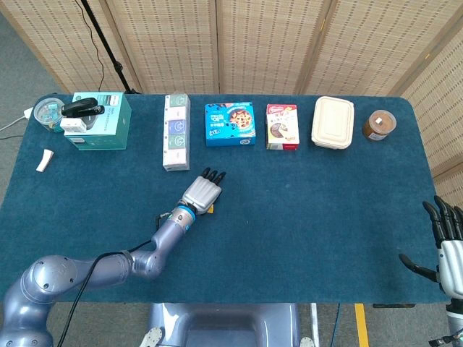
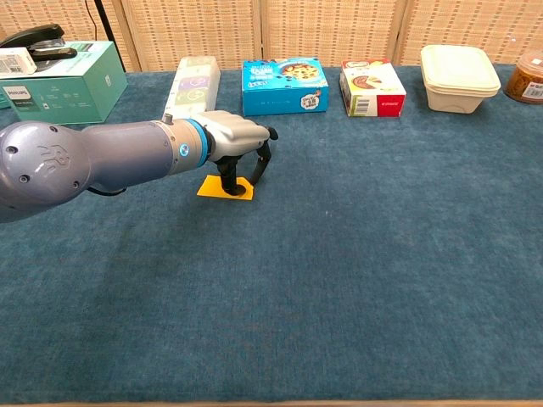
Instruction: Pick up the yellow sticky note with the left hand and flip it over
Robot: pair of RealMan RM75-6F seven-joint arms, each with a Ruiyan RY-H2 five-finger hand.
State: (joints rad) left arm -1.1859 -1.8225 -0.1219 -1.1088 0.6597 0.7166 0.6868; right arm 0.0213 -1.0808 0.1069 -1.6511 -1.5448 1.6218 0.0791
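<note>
The yellow sticky note (image 2: 211,188) lies flat on the blue tablecloth, in front of the long white box. My left hand (image 2: 237,142) hovers over it palm down, fingers apart and pointing down. One dark fingertip (image 2: 228,188) touches the note's middle, while the others stand just past its far right edge. Nothing is gripped. In the head view the left hand (image 1: 202,191) covers most of the note, leaving only a yellow corner (image 1: 210,210) showing. My right hand (image 1: 448,249) hangs off the table's near right corner, fingers spread and empty.
Along the back edge stand a teal box (image 1: 101,121) with a stapler on top, a long white box (image 1: 176,131), a blue cookie box (image 1: 229,123), a red-and-white box (image 1: 282,126), a cream lidded container (image 1: 333,122) and a brown jar (image 1: 379,125).
</note>
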